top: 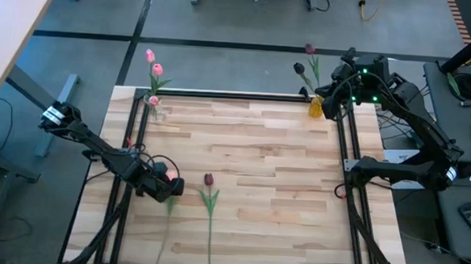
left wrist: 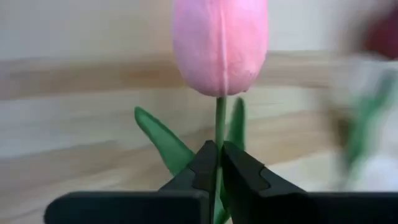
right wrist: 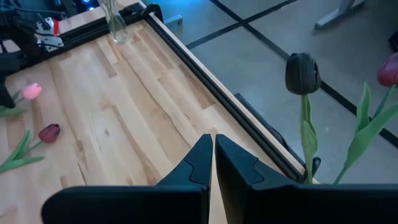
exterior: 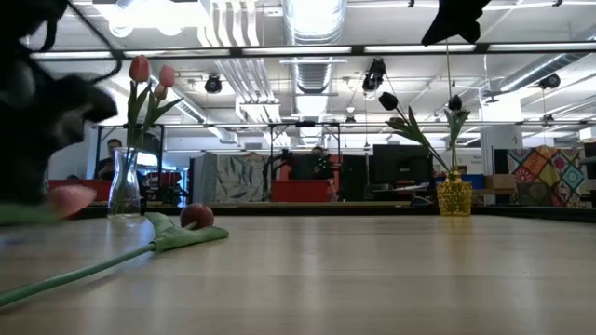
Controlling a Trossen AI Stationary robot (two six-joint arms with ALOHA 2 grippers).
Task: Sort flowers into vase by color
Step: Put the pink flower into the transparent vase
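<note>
A pink tulip [left wrist: 219, 43] is in my left gripper [left wrist: 219, 148], near the table's near-left part [top: 166, 185]; that gripper is shut on its stem. A maroon tulip [top: 209, 180] lies flat on the wood beside it, with its stem [top: 210, 228] running toward the near edge. Two pink tulips [top: 153, 63] stand in a clear vase [top: 154, 108] at the far left. Two dark tulips [top: 305, 59] stand in a yellow vase [top: 315, 106] at the far right. My right gripper [right wrist: 213, 140] is shut and holds nothing, hovering beside the yellow vase [exterior: 454, 194]. My left gripper pinches the pink tulip's green stem [left wrist: 219, 124] just below the head, between its two fingers [left wrist: 202, 165]. The fingers lie across the stem, coming from the table's left and slanting down. The head [exterior: 70, 200] sits low over the table; the rest of the stem runs toward the near edge.
Black rails [top: 237, 95] frame the wooden table [top: 265, 190] along its far edge and both sides. The right of the tabletop is bare wood. An office room with screens lies beyond the far edge.
</note>
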